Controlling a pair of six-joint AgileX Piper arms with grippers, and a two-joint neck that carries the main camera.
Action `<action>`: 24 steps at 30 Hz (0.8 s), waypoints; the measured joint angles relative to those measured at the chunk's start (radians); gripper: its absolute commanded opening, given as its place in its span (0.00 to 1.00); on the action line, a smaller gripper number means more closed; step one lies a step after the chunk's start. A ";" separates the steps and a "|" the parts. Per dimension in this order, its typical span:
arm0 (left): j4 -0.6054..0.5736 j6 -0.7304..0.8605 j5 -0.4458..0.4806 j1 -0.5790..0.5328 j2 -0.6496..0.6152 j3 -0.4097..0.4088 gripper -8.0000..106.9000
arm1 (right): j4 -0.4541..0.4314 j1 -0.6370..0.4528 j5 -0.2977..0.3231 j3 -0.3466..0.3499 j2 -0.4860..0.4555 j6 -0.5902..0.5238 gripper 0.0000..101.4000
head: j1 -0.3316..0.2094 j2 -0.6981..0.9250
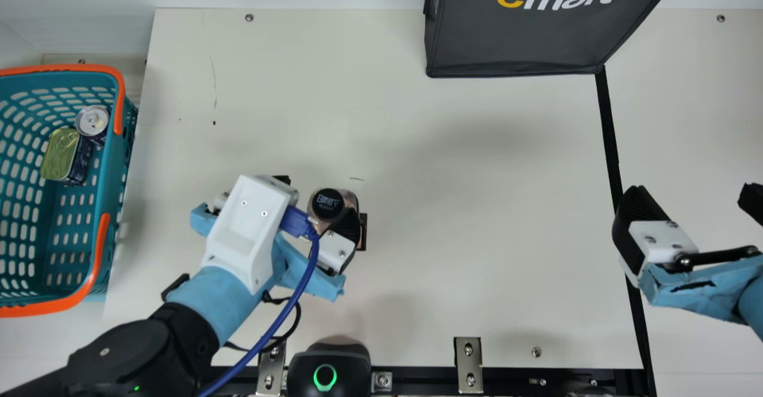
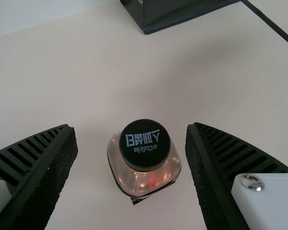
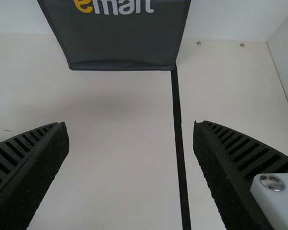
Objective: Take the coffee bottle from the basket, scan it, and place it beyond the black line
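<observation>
My left gripper [image 1: 312, 200] is open at the table's left middle, with the coffee bottle [image 1: 316, 223] by its right finger in the main view. From the left wrist, the black-capped bottle [image 2: 127, 179] stands between the spread fingers of the left gripper [image 2: 131, 128], a gap on either side. Over by the black line [image 1: 609, 129] at the right, my right gripper [image 1: 691, 195] is open. Nothing lies between the fingers of the right gripper [image 3: 130, 126] in its wrist view. The basket [image 1: 108, 170] is at far left; the scanner [image 1: 328, 358] shows a green ring at the front edge.
Inside the basket are a round can [image 1: 92, 121] and a squarish green-topped tin [image 1: 61, 154]. A dark grey bag [image 1: 512, 39] stands at the back, its lower right corner by the line's far end. Metal brackets [image 1: 468, 352] line the front edge.
</observation>
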 measured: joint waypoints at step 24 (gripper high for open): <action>0.082 -0.195 0.044 -0.054 0.116 -0.022 0.85 | 0.000 0.000 0.000 0.000 0.000 0.000 0.90 | 0.000 0.000</action>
